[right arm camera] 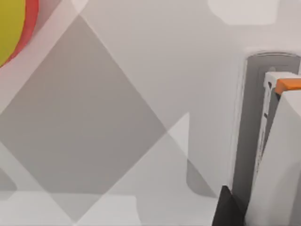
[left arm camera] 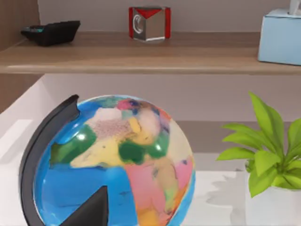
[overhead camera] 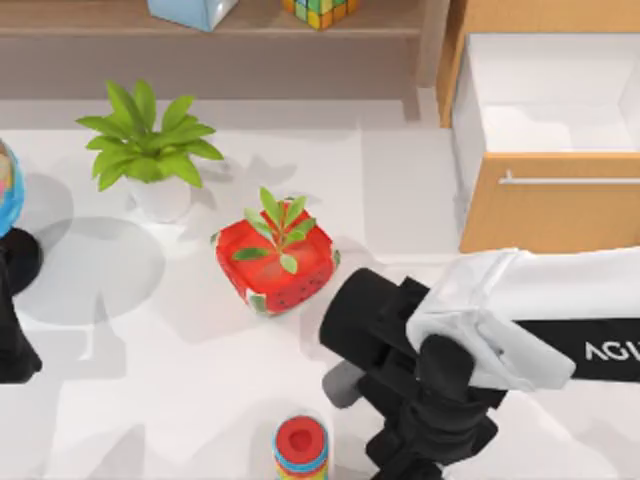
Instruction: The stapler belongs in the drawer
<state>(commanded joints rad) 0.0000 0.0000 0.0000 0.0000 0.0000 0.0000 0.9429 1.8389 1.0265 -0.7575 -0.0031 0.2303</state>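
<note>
Readable only: white letters "AG" plus a partial stroke, cut off by the frame's right edge, on the black band of the right arm [overhead camera: 590,350], lower right of the top view. Bold white mark resembling "C" on the red-framed cube [left arm camera: 149,22], upper centre, left wrist view.

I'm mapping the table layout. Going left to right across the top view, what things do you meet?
Blue globe → leafy green plant in white pot → red strawberry-patterned pot with sprout → black right gripper → open tan wooden drawer.
</note>
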